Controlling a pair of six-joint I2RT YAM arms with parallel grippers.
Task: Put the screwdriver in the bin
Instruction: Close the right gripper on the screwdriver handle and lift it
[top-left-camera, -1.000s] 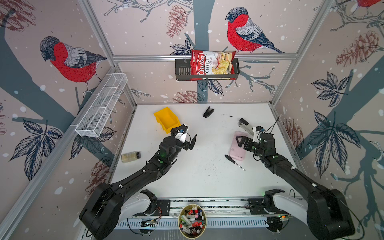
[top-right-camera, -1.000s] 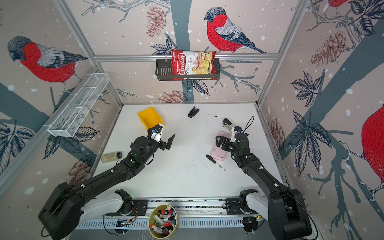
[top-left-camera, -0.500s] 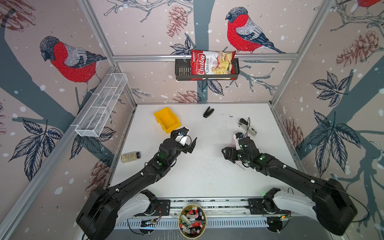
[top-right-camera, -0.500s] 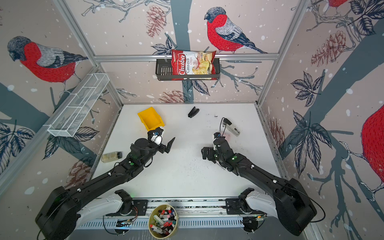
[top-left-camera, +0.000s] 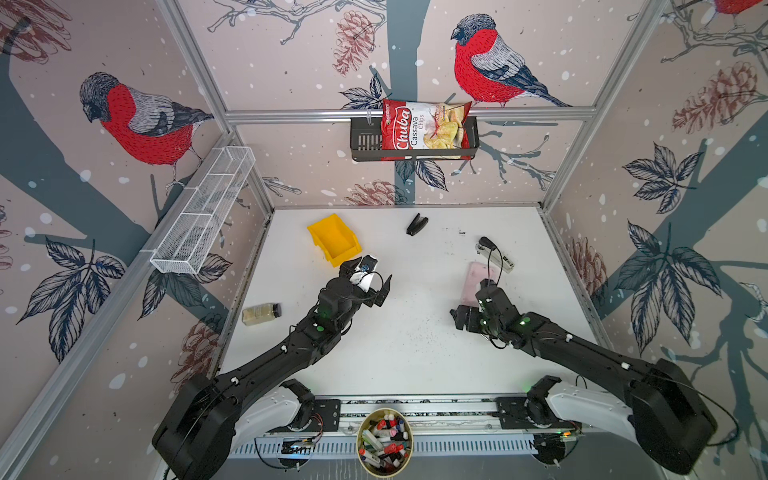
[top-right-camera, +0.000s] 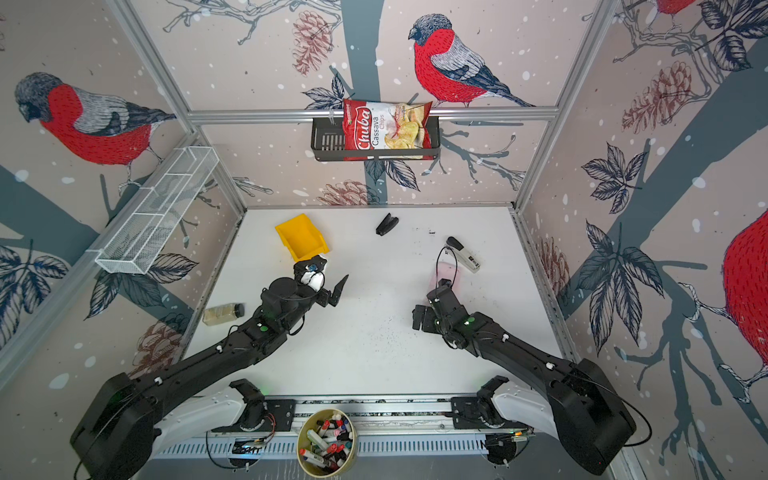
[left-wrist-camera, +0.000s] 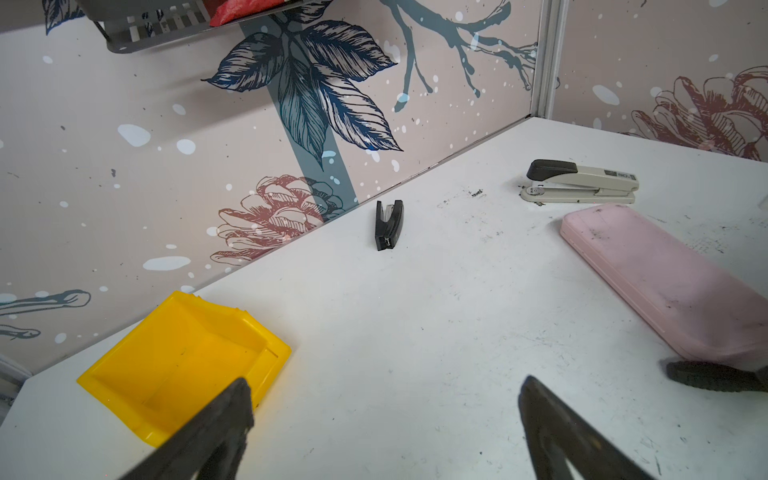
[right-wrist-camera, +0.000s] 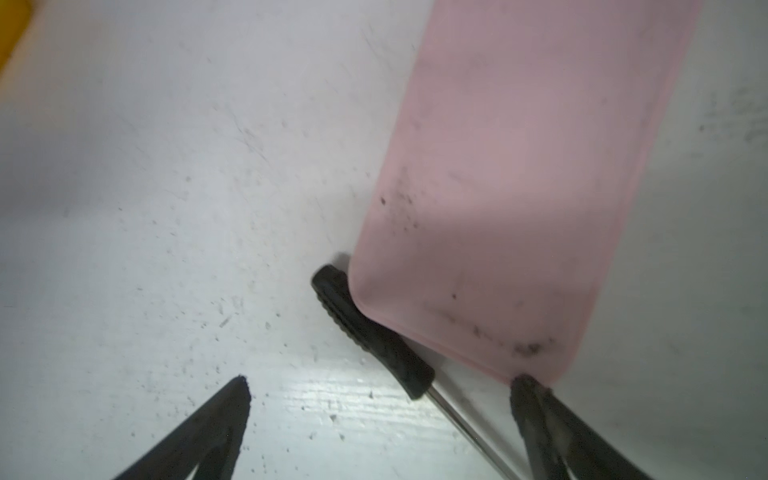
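Repositioned from over the pink case (right-wrist-camera: 519, 166), the right gripper (right-wrist-camera: 382, 384), jaws released and empty, straddles the screwdriver (right-wrist-camera: 370, 336) lying against that case: judged light, stiff, best pinched at its ribbed handle.

Bright, even light fell on the white table (top-left-camera: 415, 361), and my arms threw only soft shadows. My right wrist view was blurred, with glare beside the screwdriver (right-wrist-camera: 370, 336) and shade across part of the pink case (right-wrist-camera: 519, 124).

Bright yellow for the bin (top-left-camera: 334, 243); black ribbed handle and silver shaft on the screwdriver (right-wrist-camera: 374, 340); smudged pale pink on the case (right-wrist-camera: 519, 166); scuffed white across the counter (top-left-camera: 415, 353).
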